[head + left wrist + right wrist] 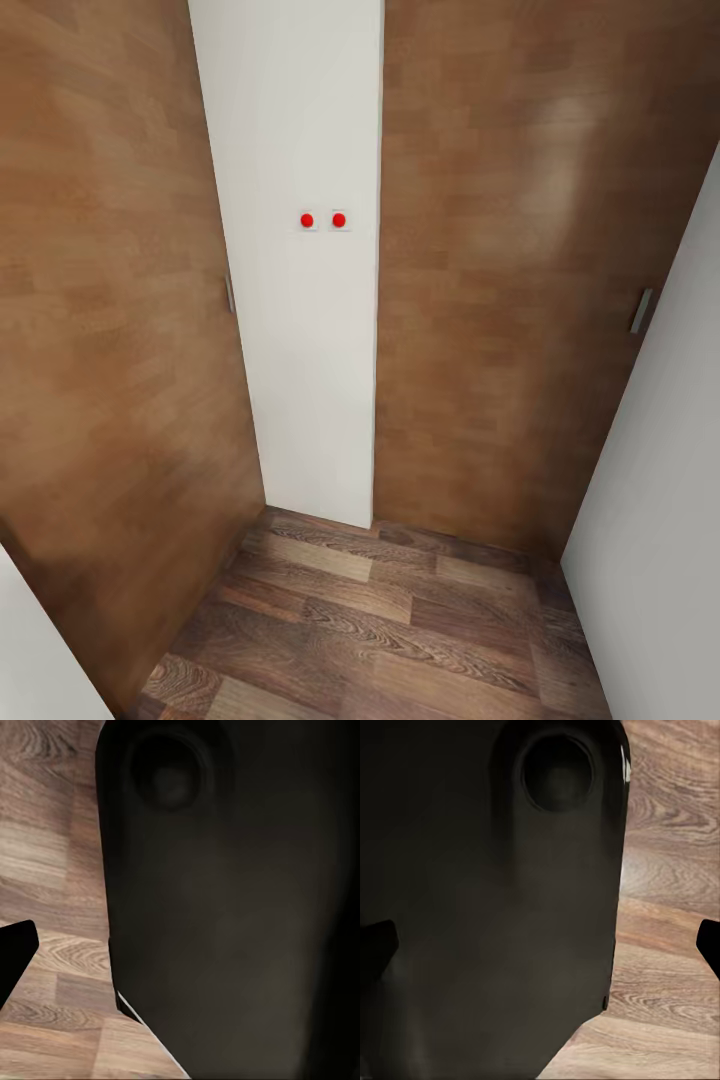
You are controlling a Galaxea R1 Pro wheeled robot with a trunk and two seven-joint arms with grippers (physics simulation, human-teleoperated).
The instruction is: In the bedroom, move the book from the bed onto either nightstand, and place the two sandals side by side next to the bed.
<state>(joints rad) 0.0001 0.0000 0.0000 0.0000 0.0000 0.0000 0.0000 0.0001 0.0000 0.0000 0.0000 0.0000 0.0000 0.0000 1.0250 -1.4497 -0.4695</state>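
Nearest to me, in my left wrist view, a broad black rounded body of my own machine blocks much of the sight, with a round recess near one end. One dark fingertip of my left gripper pokes in at the edge, over the floor of brown wood planks. With just that one tip visible, I cannot tell whether this gripper is spread or pressed together.

My right wrist view is much alike: the same kind of black body with a round hollow, and wood-plank floor beside it. Two dark fingertips of my right gripper sit at opposite edges of the picture, well apart, so this gripper is spread wide and holds nothing.

From my head, looking down and ahead, the plank floor runs to the foot of a narrow white wall strip. A brown wooden door stands on its left and another brown door on its right, each with a small grey handle; the right one's handle is near the door's far edge. Two small red round buttons sit side by side on the white strip. A white wall closes the right side, and a white corner shows at lower left.

I see no book, bed, nightstand or sandals from here.
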